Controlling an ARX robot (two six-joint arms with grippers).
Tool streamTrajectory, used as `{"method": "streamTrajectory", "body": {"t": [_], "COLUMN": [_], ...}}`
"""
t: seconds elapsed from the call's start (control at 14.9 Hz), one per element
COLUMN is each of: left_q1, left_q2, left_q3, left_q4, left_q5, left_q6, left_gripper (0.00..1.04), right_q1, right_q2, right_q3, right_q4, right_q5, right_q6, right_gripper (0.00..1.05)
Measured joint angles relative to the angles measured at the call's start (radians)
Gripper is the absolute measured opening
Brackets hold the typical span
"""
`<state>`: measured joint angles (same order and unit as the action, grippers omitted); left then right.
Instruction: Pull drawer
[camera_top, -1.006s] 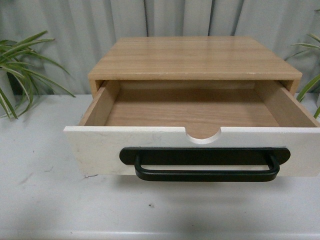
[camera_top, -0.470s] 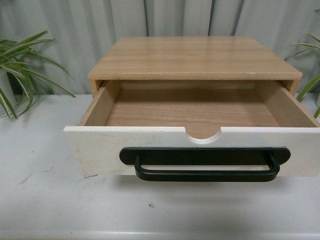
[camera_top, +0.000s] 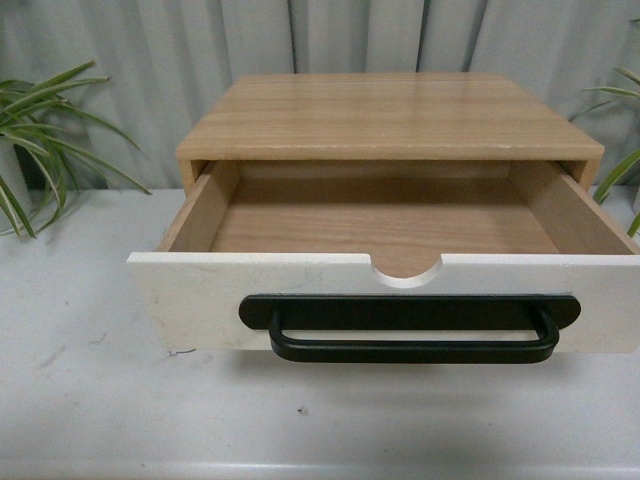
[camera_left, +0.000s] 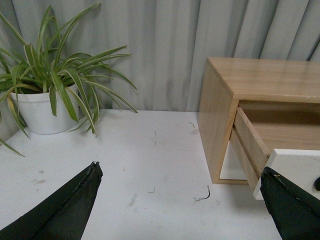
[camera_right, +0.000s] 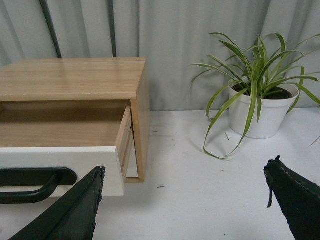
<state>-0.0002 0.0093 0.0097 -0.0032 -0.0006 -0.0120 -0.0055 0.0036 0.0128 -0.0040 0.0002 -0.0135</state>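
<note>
The drawer (camera_top: 200, 300) stands pulled well out of its light wood cabinet (camera_top: 390, 115) in the front view, showing its empty wood inside. Its white front carries a long black bar handle (camera_top: 412, 326) below a half-round notch. Neither gripper shows in the front view. My left gripper (camera_left: 180, 172) is open over the table left of the cabinet, with the drawer front's corner (camera_left: 300, 167) by one fingertip. My right gripper (camera_right: 185, 172) is open over the table right of the cabinet, near the drawer's (camera_right: 65, 159) right end. Nothing is between either pair of fingers.
A potted spider plant (camera_left: 45, 85) in a white pot stands left of the cabinet, another (camera_right: 260, 90) to its right. A grey curtain (camera_top: 150, 60) hangs behind. The white table (camera_top: 120, 410) runs in front of the drawer.
</note>
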Motion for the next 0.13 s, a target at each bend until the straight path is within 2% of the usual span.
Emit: {"method": "streamTrajectory", "body": {"t": [0.13], "left_q1": [0.0], "left_q2": [0.0], "left_q3": [0.0], "left_q4": [0.0], "left_q5": [0.0], "left_q6": [0.0], "left_gripper": [0.98], "right_q1": [0.0], "right_q2": [0.0], "right_q3": [0.0], "right_q4": [0.0], "right_q5": [0.0], "right_q6": [0.0], "right_gripper": [0.98]}}
